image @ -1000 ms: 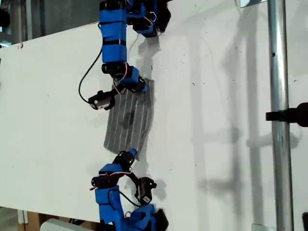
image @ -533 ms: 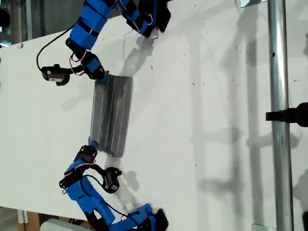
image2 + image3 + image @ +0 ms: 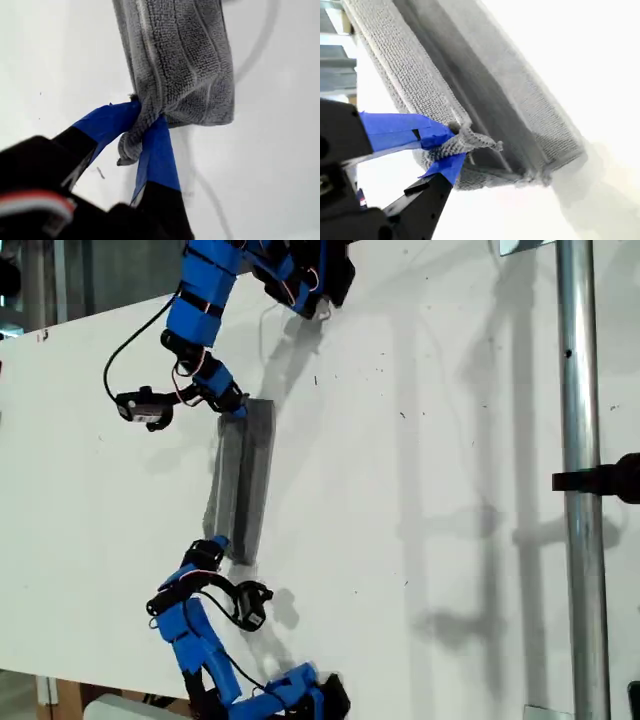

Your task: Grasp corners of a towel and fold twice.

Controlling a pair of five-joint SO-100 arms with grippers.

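Note:
The grey striped towel (image 3: pixel 240 480) is folded into a narrow strip on the white table (image 3: pixel 450 440), stretched between the two blue arms. One arm's gripper (image 3: pixel 228 403) holds its end toward the exterior view's top, the other arm's gripper (image 3: pixel 210 552) its end toward the bottom. The wrist views do not show which arm is which. My first gripper (image 3: pixel 142 120) is shut on a bunched corner of the towel (image 3: pixel 180 65). My second gripper (image 3: pixel 455 145) is shut on another corner, with the towel (image 3: pixel 470 85) running away from it in layers.
A metal pole (image 3: pixel 578 480) with a black clamp (image 3: pixel 600 480) stands at the exterior view's right. The arm bases sit at the top (image 3: pixel 310 280) and bottom (image 3: pixel 300 695) of that view. The table's edge (image 3: pixel 60 325) runs across the upper left.
Both grippers carried the towel toward the exterior view's left, then came back a little to the right. The towel went from a wide sheet to a narrow strip.

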